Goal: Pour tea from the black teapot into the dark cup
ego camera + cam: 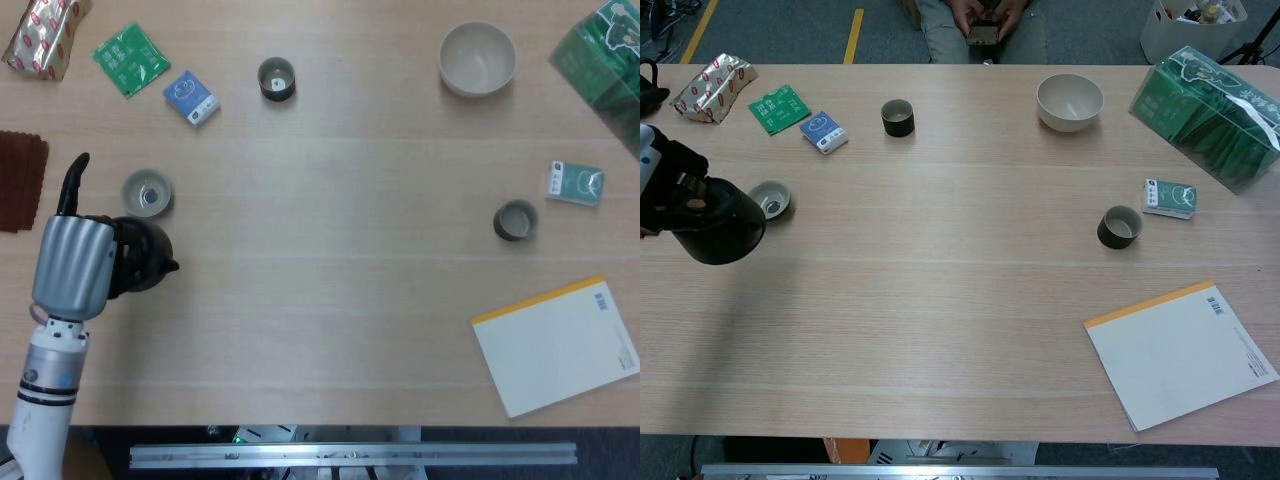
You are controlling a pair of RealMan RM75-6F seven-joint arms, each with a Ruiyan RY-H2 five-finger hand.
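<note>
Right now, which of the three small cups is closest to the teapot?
The pale grey cup, right beside the teapot that the left hand holds. The two dark cups sit far off.

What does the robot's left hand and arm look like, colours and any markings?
The left hand has a ribbed silver-grey back and black fingers, one black fingertip showing above it. Below sits a silver wrist with a black band and small blue mark, then a white forearm. No cables or sleeve visible.

Looks like a lab or test room to me.
I see a pale wood table (970, 330), painted yellow floor lines (854, 24), and a seated person (980, 20) beyond it.
</note>
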